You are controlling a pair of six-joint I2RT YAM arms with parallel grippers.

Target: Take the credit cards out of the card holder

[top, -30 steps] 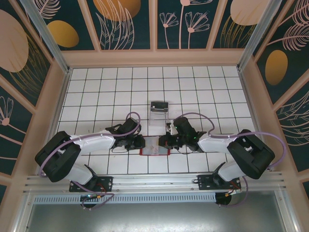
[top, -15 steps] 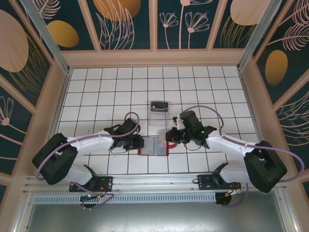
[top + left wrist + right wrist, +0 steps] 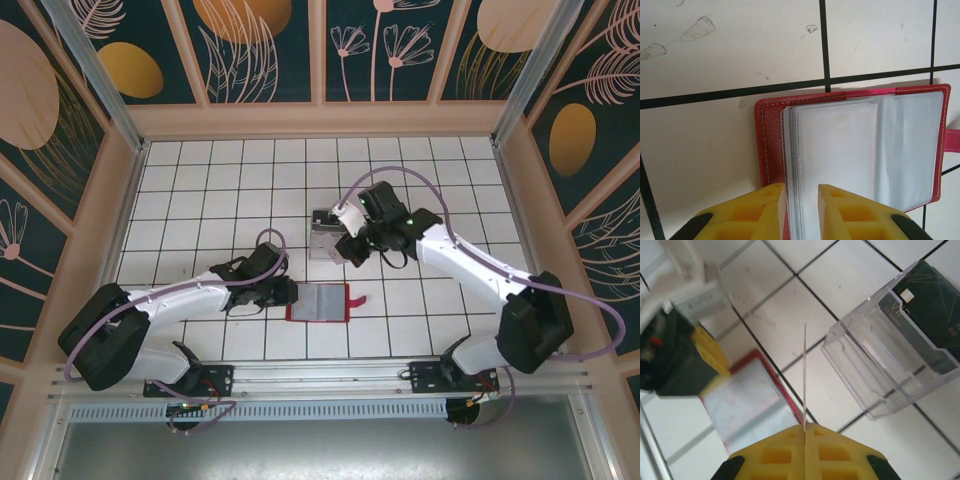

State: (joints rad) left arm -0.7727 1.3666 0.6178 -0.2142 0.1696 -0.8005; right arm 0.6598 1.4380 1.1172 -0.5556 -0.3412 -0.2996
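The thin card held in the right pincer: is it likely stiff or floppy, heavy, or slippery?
Probably stiff: seen edge-on, the credit card stands straight out of the right pincer, with no sag. Likely light, since it looks very thin. It may slip, as only one end sits between the shut jaws.

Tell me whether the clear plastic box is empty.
No, the right wrist view shows a dark card sitting inside the clear box.
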